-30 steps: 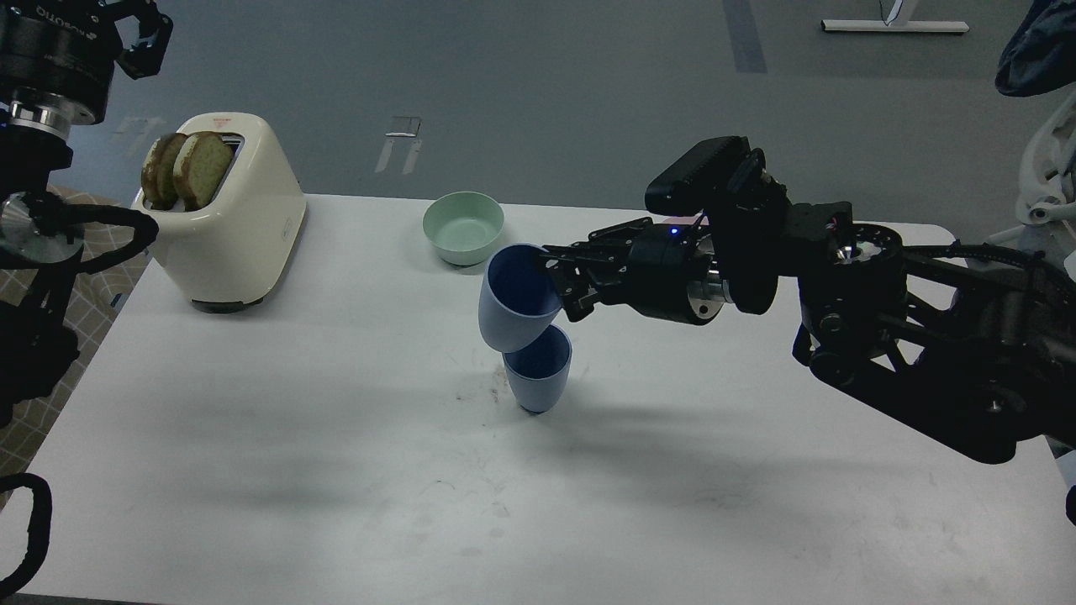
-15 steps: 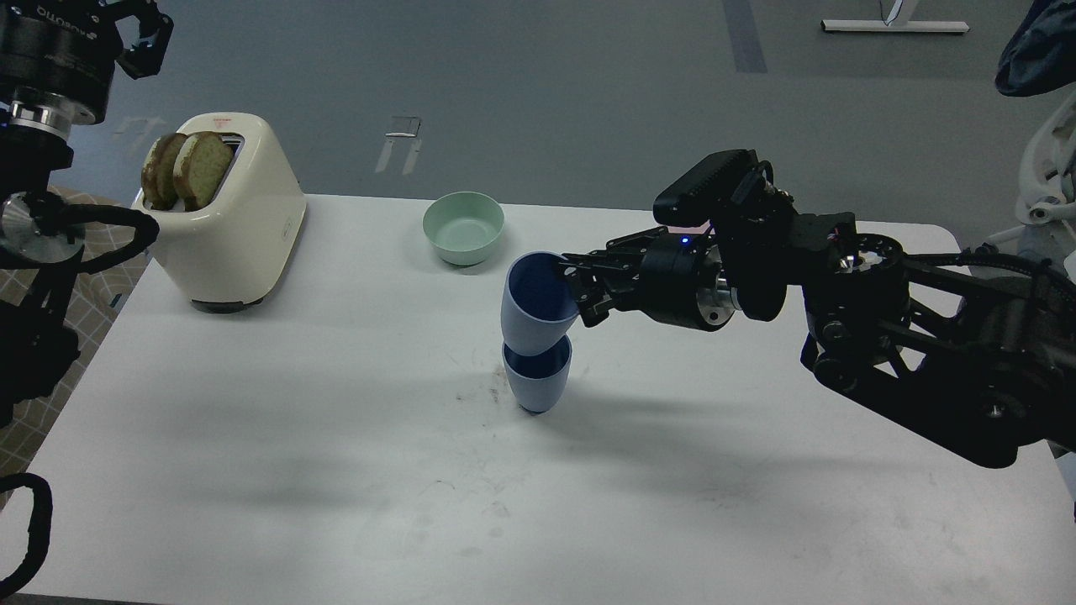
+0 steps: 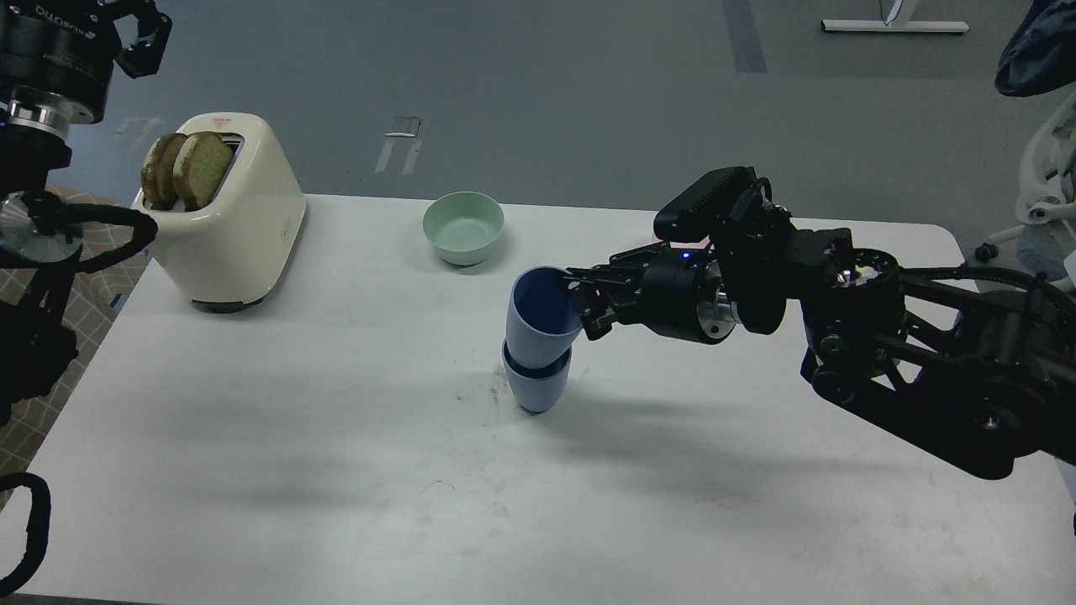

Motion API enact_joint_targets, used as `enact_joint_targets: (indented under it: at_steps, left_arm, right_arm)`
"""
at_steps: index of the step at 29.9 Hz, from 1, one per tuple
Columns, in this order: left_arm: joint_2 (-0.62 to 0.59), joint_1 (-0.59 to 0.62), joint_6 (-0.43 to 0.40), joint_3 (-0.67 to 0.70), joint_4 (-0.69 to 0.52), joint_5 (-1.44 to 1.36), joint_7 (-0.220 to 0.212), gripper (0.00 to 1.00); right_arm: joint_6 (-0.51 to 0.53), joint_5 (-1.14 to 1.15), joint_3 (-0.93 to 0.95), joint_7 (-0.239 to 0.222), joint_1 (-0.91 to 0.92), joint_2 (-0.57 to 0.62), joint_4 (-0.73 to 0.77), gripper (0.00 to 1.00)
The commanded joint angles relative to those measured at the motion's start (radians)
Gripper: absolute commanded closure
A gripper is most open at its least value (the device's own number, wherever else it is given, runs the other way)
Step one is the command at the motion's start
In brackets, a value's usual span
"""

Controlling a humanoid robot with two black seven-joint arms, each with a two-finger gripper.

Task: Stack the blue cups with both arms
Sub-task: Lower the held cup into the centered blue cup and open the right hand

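One blue cup (image 3: 536, 386) stands upright on the white table (image 3: 336, 437) near the middle. My right gripper (image 3: 580, 307) is shut on the rim of the second blue cup (image 3: 538, 323), which sits partly inside the standing cup, tilted slightly to the right. My right arm reaches in from the right. My left arm is raised at the far left; its gripper (image 3: 139, 38) is at the top left corner, away from the cups, and its fingers cannot be told apart.
A cream toaster (image 3: 227, 214) with two bread slices stands at the back left. A mint-green bowl (image 3: 463, 225) sits at the back, behind the cups. The table's right edge lies under my right arm.
My right gripper has moved the held cup right and down, from above and left of the standing cup into its mouth. The left arm has barely moved.
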State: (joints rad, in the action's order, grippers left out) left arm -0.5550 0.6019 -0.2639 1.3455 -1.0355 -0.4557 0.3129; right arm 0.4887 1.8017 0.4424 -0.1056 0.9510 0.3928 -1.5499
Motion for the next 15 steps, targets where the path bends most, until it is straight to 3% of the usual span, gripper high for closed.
enact_joint_targets:
  at_steps: [1,10,15]
  left_arm:
    - [-0.002,-0.002,-0.002,0.0,0.0,0.0,0.0,0.02]
    - [-0.002,0.002,-0.002,-0.002,0.0,0.0,0.0,0.02]
    - [0.0,0.004,-0.003,-0.003,0.0,0.0,0.0,0.03]
  right_arm:
    - [0.0,0.007,0.001,0.0,-0.002,-0.003,0.001,1.0]
    - [0.0,0.01,0.001,0.0,-0.001,-0.006,0.017,1.0]
    - [0.0,0.01,0.004,0.0,-0.009,-0.02,0.016,0.93]
